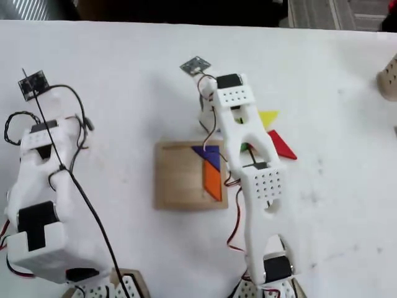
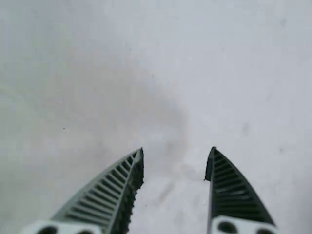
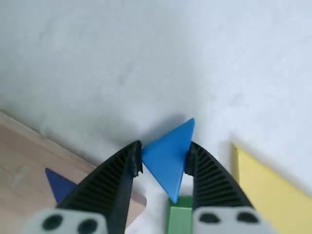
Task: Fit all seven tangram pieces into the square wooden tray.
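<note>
The square wooden tray (image 1: 180, 177) lies mid-table with a purple piece (image 1: 209, 155) and an orange piece (image 1: 213, 181) along its right side. My right gripper (image 3: 164, 145) is shut on a light blue triangle (image 3: 168, 153), one finger pressed on each side, just off the tray's corner (image 3: 29, 156). A green piece (image 3: 179, 220) sits right behind the triangle and a yellow piece (image 3: 268, 190) lies beside it. The yellow piece (image 1: 268, 118) and a red piece (image 1: 282, 146) lie right of the tray. My left gripper (image 2: 174, 163) hangs open over bare table, far left.
The right arm (image 1: 251, 155) stretches along the tray's right edge and covers part of the loose pieces. The left arm (image 1: 43, 186) is folded at the left, with a black cable (image 1: 80, 192) running across it. A beige object (image 1: 388, 77) stands at the right edge.
</note>
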### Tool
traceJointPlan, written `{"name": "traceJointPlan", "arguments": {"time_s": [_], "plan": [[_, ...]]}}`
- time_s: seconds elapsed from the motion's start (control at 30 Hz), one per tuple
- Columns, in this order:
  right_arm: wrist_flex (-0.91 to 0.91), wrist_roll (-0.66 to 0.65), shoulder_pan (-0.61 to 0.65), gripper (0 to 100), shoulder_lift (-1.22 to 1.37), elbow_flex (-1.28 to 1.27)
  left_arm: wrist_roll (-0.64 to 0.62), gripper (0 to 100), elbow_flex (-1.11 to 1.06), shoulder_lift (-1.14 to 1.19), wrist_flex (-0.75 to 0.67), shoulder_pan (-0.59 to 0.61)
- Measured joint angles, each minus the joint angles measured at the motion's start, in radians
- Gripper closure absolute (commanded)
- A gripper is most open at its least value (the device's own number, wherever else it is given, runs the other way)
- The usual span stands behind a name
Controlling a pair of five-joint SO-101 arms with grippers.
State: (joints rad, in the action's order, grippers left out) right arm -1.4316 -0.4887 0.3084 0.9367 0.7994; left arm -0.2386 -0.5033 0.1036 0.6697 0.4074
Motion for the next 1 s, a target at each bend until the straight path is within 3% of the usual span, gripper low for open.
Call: {"name": "traceJointPlan", "arguments": {"time_s": [0.57, 1.0], "plan": [[-0.267, 0.103, 0.015, 94.0, -0.221, -0.018, 0.0, 78, 0.0, 0.0, 0.0, -0.002], [-0.23, 0.103, 0.295, 94.0, -0.589, -0.519, 0.0, 78, 0.0, 0.0, 0.0, -0.002]]}}
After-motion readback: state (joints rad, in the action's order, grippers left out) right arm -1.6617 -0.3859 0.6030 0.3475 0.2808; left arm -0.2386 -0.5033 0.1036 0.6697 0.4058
